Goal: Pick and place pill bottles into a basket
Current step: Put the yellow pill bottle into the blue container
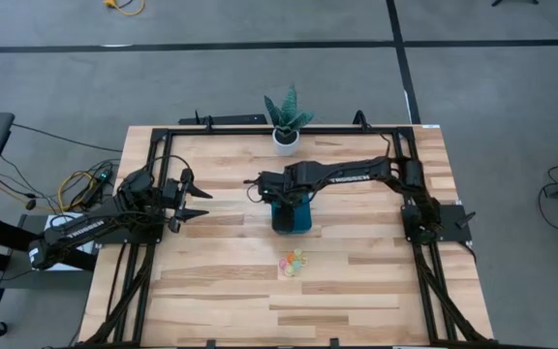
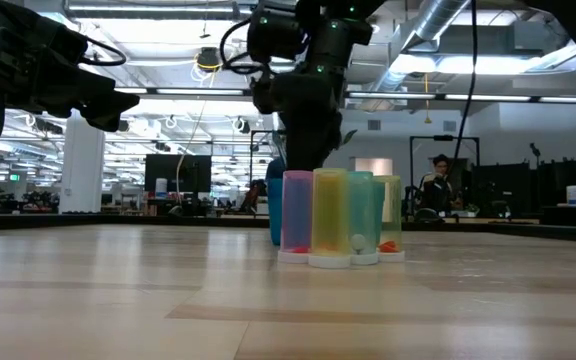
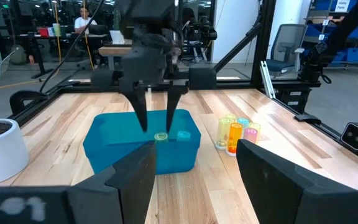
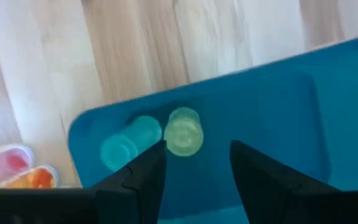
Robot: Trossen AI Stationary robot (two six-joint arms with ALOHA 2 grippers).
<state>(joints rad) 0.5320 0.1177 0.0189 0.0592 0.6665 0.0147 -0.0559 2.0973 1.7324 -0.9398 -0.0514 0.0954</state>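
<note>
The right gripper (image 3: 157, 118) hangs directly over the teal-blue rectangular plastic basket (image 1: 292, 219) in the middle of the wooden counter (image 1: 356, 281), its jaws parted and holding nothing. Just below the jaws, two small pill bottles stand upright on the basket floor, a pale green one (image 4: 183, 131) and a light blue one (image 4: 130, 142), touching or nearly so near one short end of the basket; in the right wrist view their round caps face the camera, so their long axes appear to run roughly upright, not along the basket's floor. The remaining pill bottles (image 1: 293, 262), a tight standing cluster of pink, yellow, green and orange translucent cylinders, sit on the counter just beyond the basket on the side away from the small potted plant in a white pot (image 1: 286, 120), long axes vertical. That cluster lies nearer the right arm than the left, so the next pick probably calls for the right gripper to lift and travel across the basket's edge toward it. The left gripper (image 1: 197, 202) waits well apart at the counter's left side, jaws spread and empty.
</note>
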